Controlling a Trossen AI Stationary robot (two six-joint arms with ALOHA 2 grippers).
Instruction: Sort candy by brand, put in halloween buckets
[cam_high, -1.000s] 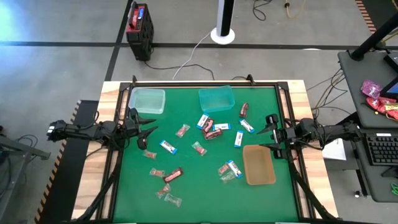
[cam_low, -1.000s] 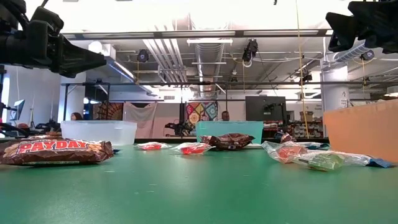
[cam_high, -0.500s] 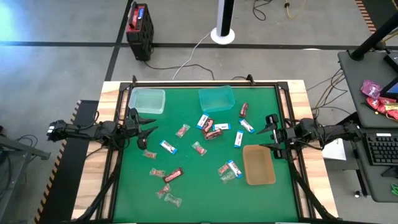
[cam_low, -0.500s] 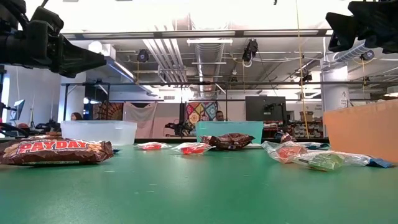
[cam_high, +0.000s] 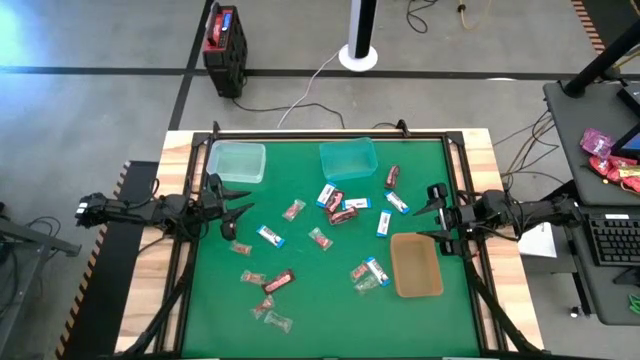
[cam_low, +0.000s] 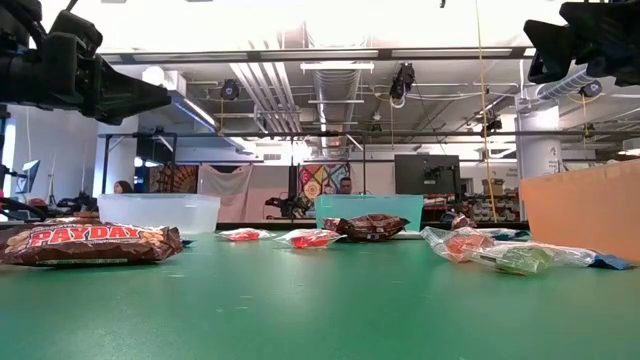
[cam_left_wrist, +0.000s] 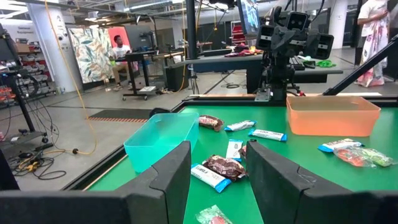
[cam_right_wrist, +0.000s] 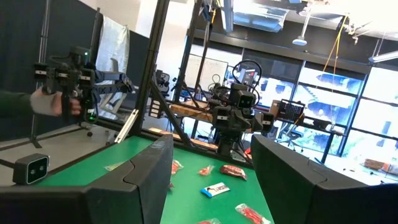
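Observation:
Wrapped candy lies scattered on the green mat: dark red-brown bars (cam_high: 342, 214), white-and-blue packets (cam_high: 270, 236) and clear twists with red-pink sweets (cam_high: 320, 239). A pale mint bucket (cam_high: 237, 162) and a teal bucket (cam_high: 347, 158) stand at the far edge; the amber-brown tray (cam_high: 416, 265) sits near the right. My left gripper (cam_high: 235, 208) hovers open above the mat's left edge. My right gripper (cam_high: 432, 218) hovers open at the right edge, beside the tray. Neither touches anything.
A black frame rail runs round the mat on a wooden table (cam_high: 180, 150). A PayDay bar (cam_low: 92, 243) lies close to the low camera. People show in the room beyond the table. A desk with a keyboard (cam_high: 610, 240) stands to the right.

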